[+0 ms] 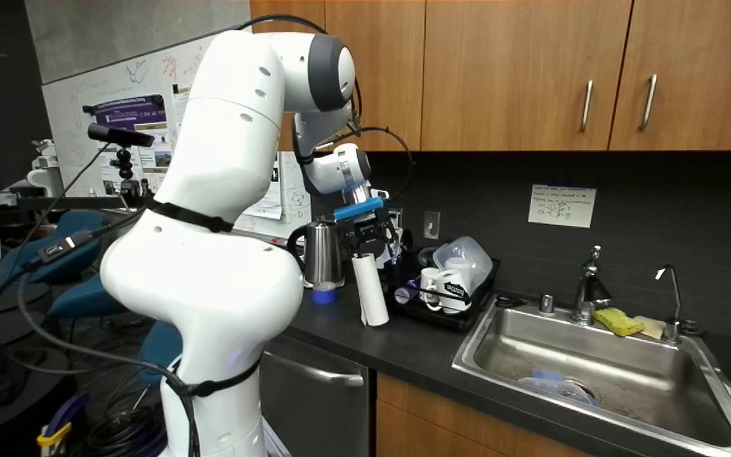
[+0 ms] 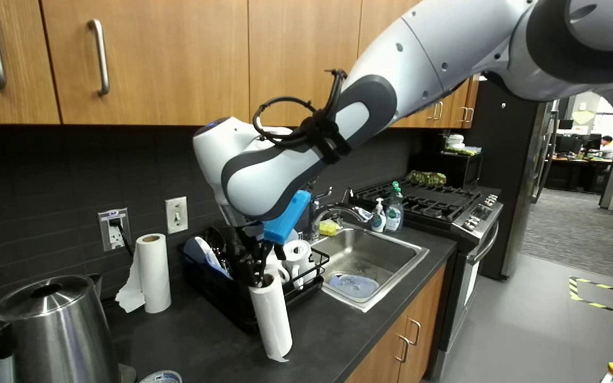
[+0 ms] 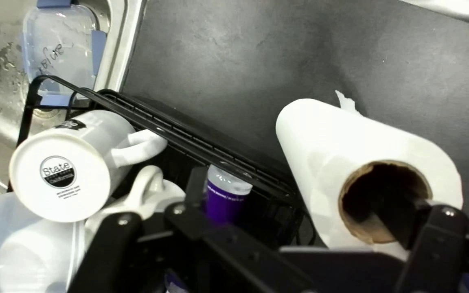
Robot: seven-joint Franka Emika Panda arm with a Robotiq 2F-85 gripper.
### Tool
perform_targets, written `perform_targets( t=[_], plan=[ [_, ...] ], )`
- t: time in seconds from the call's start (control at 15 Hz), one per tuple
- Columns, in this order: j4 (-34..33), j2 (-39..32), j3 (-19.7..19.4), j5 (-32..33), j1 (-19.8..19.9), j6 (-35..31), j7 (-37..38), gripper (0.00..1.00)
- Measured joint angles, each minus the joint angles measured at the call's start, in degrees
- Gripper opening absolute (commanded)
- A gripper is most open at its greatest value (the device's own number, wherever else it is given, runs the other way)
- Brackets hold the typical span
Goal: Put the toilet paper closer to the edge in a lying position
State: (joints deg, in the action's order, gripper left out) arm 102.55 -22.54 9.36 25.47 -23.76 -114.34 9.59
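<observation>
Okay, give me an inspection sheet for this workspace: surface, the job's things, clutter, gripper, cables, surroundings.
Surface: black countertop; spills, nothing seen.
Job's things: white paper roll tilted, not lying, set back from the counter's front edge.
Clutter: dish rack beside the roll, holding mugs; steel jug; second paper roll upright near the wall.
Gripper: jaws apart, one inside the roll's core.
Cables: black cables strapped to the arm; cord plugged into a wall outlet.
Surroundings: steel sink holding a clear lid or container; wooden cabinets above; a person far in the background.
</observation>
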Motion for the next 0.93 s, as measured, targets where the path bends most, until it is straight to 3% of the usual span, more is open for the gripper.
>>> perform_targets(
  t=[0.47, 0.53, 0.67, 0.93],
  plan=[
    [-0.2, 0.0, 0.0, 1.6, -0.7, 2.4, 2.8, 1.0],
    [-0.3, 0.0, 0.0, 1.6, -0.7, 2.6, 3.2, 0.75],
    [-0.5, -0.1, 0.0, 1.6, -0.7, 3.0, 3.6, 0.68],
    [-1.3, -0.2, 0.0, 1.6, -0.6, 3.3, 3.7, 0.34]
  ],
)
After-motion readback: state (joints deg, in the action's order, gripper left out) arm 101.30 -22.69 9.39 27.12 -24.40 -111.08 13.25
